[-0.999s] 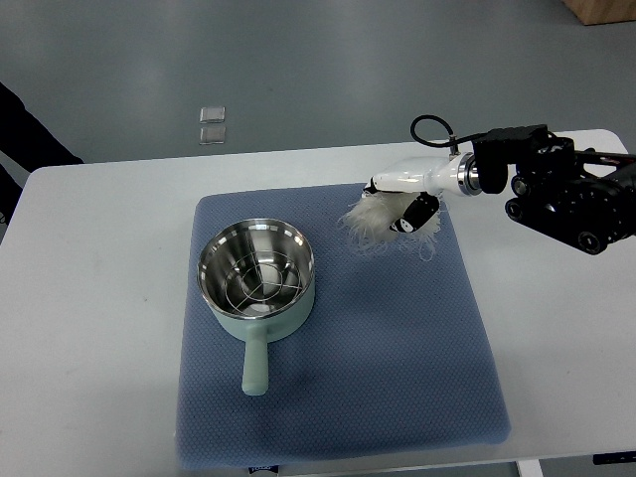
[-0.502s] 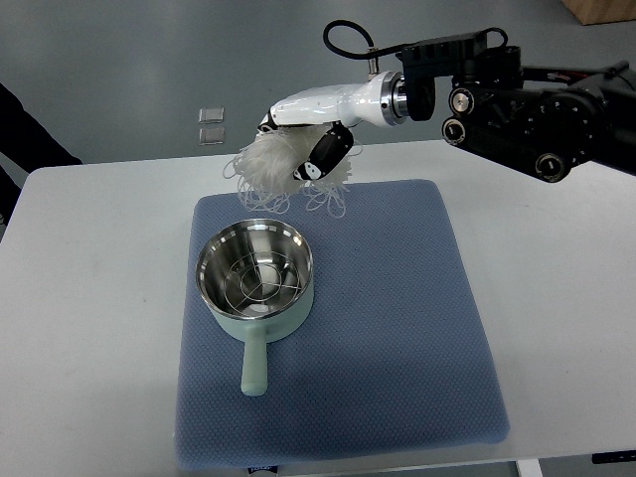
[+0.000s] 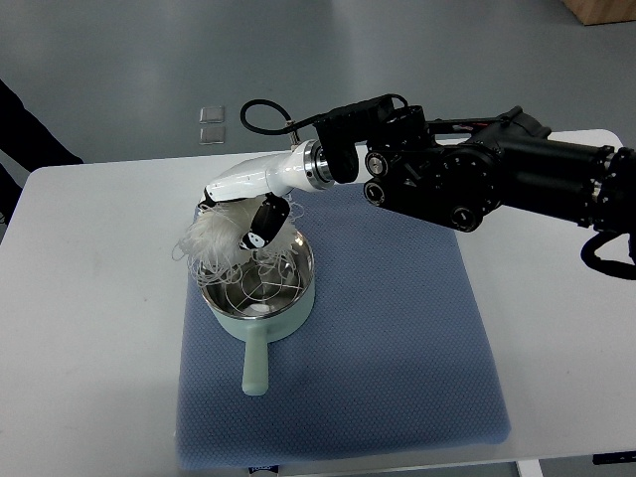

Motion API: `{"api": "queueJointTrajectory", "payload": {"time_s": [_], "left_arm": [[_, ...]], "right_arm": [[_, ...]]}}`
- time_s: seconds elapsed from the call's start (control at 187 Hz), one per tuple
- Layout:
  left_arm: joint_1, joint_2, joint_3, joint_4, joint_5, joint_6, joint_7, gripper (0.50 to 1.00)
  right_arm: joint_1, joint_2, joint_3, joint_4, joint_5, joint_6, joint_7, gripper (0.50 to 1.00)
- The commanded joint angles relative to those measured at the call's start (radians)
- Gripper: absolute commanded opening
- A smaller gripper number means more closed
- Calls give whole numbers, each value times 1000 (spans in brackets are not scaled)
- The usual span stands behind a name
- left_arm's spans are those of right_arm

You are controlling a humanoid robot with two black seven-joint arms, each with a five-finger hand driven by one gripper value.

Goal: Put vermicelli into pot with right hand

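Observation:
My right hand (image 3: pixel 243 214) reaches in from the right and is shut on a white bundle of vermicelli (image 3: pixel 214 241). It holds the bundle over the far left rim of the pot (image 3: pixel 260 298). Loose strands hang down into the pot's steel bowl. The pot is pale green with a handle (image 3: pixel 255 365) pointing toward me. It sits on the left part of the blue mat (image 3: pixel 397 338). The left arm does not show.
The mat lies on a white table (image 3: pixel 89 328). The black right forearm (image 3: pixel 477 179) spans the mat's far edge. Two small clear packets (image 3: pixel 212 123) lie on the grey floor beyond the table. A dark shape (image 3: pixel 20 129) shows at the left edge.
My right hand lifted the vermicelli off the mat's far right, carried it left, and has lowered it over the pot. Strands now hang into the pot.

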Motion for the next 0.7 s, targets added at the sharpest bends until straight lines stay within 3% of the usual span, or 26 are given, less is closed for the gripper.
{"api": "queueJointTrajectory", "payload": {"time_s": [0.0,0.048,0.096,0.171,0.299,0.695], "left_arm": [[0,0,0,0,0,-1,0,1000],[-2,0,0,0,0,-1,0,1000],[-2,0,0,0,0,0,0,1000],[-2,0,0,0,0,-1,0,1000],[-2,0,0,0,2,-1,0,1000],[5,0,0,0,0,0,0,1000]], "right_arm": [[-18,5,-2,-7,-1,-1,-1,500],[-23,5,-2,-7,-1,-1,-1,515],[-29,2,-2,-7,1,-1,-1,629],[-29,-1,-2,-7,4,-1,-1,750],[-29,-1,0,-6,11,1,-1,854],[-27,-61,75,-46,56,-2,-2,862]]}}
